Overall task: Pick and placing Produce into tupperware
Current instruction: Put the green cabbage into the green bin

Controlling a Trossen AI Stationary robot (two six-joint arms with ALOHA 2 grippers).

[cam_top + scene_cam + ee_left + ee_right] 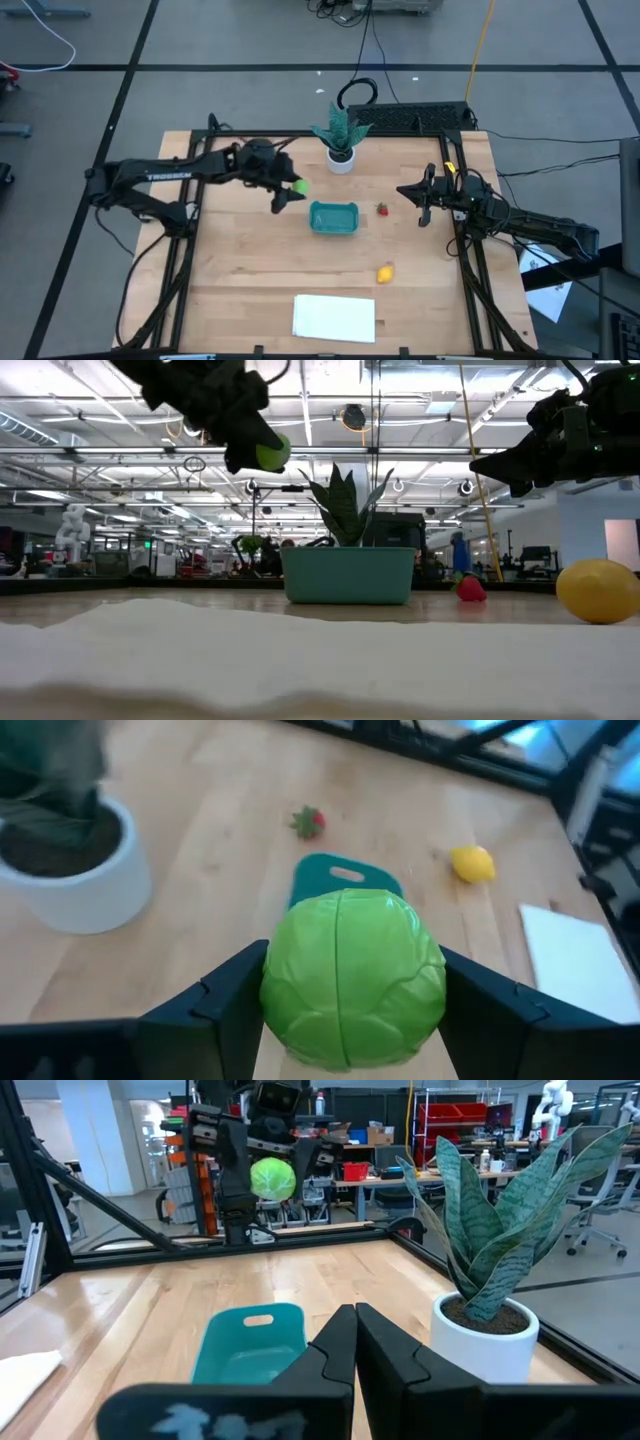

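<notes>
Above the wooden table [240, 280], left of frame centre, the left gripper [292, 190] hangs raised, clasping the lime-green fruit [298, 186] beside the teal tupperware [333, 218].

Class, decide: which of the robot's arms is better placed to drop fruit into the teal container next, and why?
Left. Its gripper holds the round lime-green toy fruit above the table beside the teal plastic container; the right gripper is shut, empty.

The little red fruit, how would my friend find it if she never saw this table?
Start at the teal-blue tupperware in the middle of the wooden table. Right beside it, on the side toward the right arm, sits the little red fruit. It is the smallest thing there, red with a green top, unlike the bigger yellow fruit nearer the white sheet.
</notes>
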